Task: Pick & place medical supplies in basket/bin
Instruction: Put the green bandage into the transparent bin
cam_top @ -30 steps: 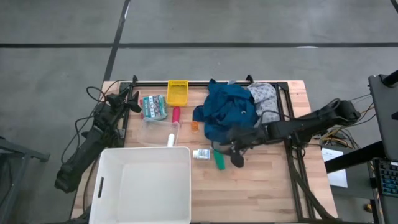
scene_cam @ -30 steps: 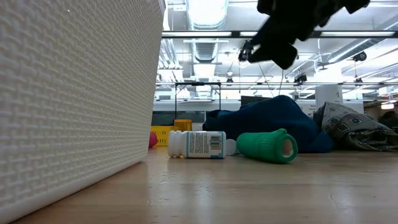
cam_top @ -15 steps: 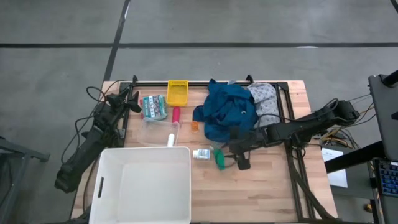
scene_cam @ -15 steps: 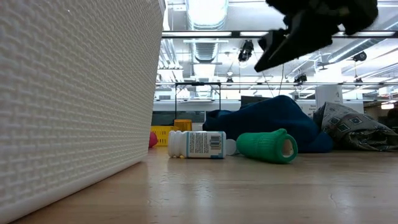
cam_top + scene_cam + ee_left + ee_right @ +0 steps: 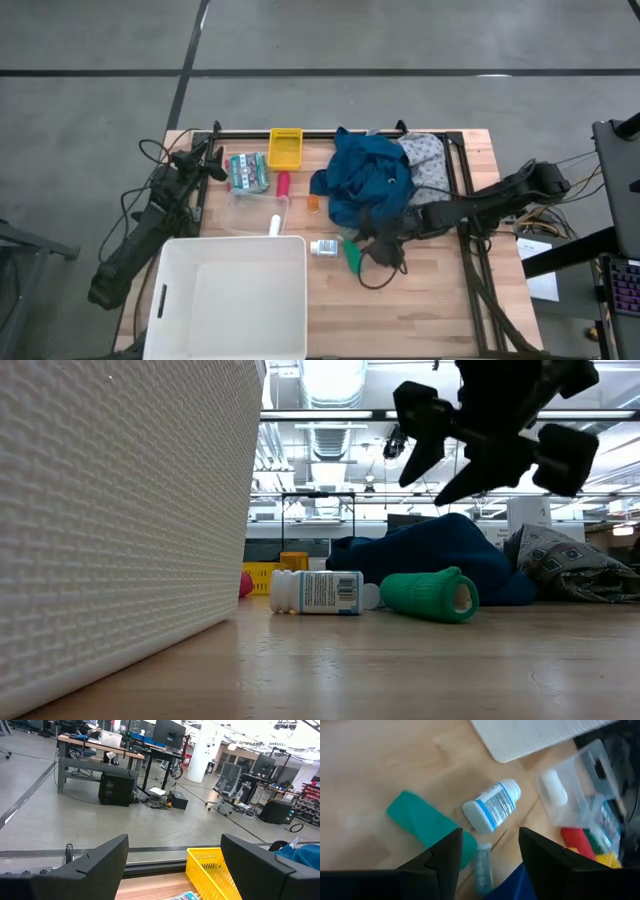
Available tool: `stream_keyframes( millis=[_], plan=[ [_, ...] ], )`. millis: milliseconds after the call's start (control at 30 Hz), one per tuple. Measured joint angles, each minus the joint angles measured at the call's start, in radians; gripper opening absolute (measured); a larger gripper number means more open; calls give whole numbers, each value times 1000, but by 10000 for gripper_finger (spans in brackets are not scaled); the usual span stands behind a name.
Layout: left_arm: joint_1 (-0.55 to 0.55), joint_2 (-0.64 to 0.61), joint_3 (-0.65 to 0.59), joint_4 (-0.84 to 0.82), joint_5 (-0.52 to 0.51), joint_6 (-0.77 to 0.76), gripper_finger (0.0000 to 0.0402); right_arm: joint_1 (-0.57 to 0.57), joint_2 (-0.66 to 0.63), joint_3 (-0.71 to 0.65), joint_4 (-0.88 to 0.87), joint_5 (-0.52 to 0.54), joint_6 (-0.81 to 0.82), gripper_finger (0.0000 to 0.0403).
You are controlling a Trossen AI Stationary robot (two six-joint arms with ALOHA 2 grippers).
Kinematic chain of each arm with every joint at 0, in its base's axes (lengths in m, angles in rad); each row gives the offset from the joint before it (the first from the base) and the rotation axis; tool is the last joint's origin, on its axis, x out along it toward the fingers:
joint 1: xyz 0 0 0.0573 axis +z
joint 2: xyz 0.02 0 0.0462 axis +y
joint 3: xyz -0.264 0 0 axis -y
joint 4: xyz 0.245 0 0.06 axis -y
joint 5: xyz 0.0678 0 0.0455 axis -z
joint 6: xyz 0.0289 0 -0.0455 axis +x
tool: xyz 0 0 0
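The green bottle (image 5: 352, 257) lies on its side on the wood, with the white bottle (image 5: 323, 247) beside it; both also show in the low view, green (image 5: 430, 595) and white (image 5: 315, 591). My right gripper (image 5: 370, 247) hangs open above the green bottle (image 5: 427, 827) and touches nothing; the low view shows it (image 5: 490, 455) well clear of the table. The blue garment (image 5: 365, 180) and the grey speckled cloth (image 5: 428, 160) lie heaped toward the far edge. The white tub (image 5: 225, 295) stands at the near left. My left gripper (image 5: 208, 160) waits open at the far left.
A yellow basket (image 5: 285, 147), a green-and-white box (image 5: 246, 172), a red bottle (image 5: 283, 183), an orange item (image 5: 313, 203), a white tube (image 5: 275, 225) and a clear container (image 5: 250, 215) lie between the tub and the far edge. Bare wood lies at the near right (image 5: 420, 310).
My right gripper has turned about its wrist while staying above the green bottle, so both fingers now show spread apart in the low view. The bottles and cloths have not moved.
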Motion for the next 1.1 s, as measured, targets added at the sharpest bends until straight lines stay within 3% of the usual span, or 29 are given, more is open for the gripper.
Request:
stream_keyframes(
  millis=[167,433,867,1100],
  plan=[
    [0,0,0,0,0,0,322,2,15,0,6,-75,-194,192],
    [0,0,0,0,0,0,322,2,49,0,1,-135,-338,192],
    [0,0,0,0,0,0,322,-11,188,39,18,-128,-388,192],
    [0,0,0,0,0,0,322,-11,190,44,12,-126,-388,192]
  ],
)
